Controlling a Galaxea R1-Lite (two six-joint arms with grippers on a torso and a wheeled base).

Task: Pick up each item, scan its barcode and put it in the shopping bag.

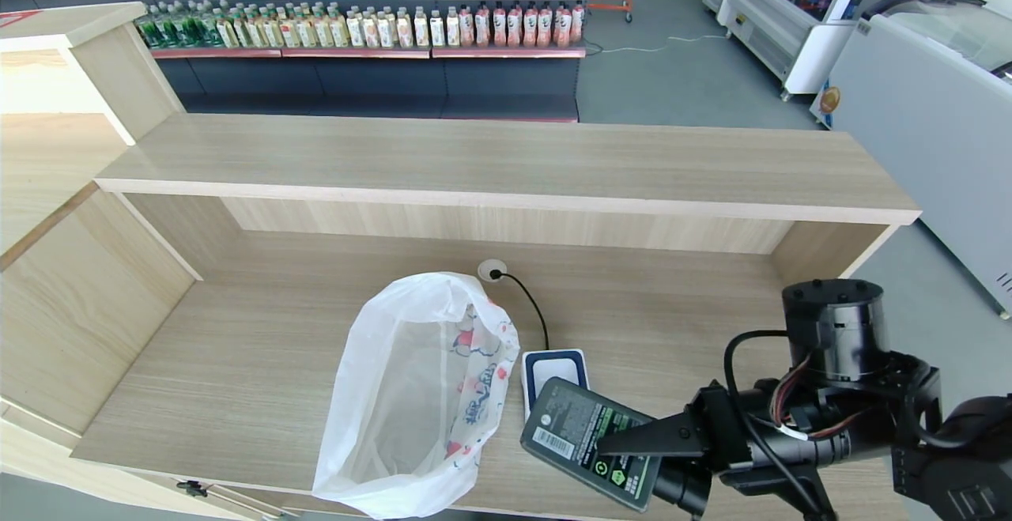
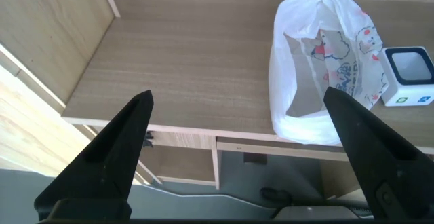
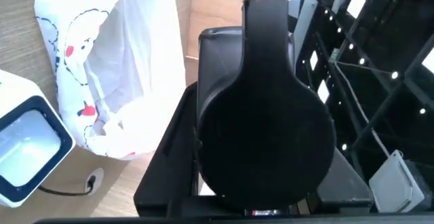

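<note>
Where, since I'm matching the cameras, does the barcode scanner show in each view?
Head view: scanner on the counter, right of the shopping bag, partly hidden by the pack.
Left wrist view: scanner beside the shopping bag.
Right wrist view: scanner beside the shopping bag.
Shared landmark: the shopping bag.

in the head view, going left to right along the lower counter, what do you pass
shopping bag → barcode scanner → right gripper, shut on a dark packet

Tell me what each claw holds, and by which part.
The right claw grips the flat dark grey rectangular packet by the end away from its barcode; left claw is open, empty.
</note>
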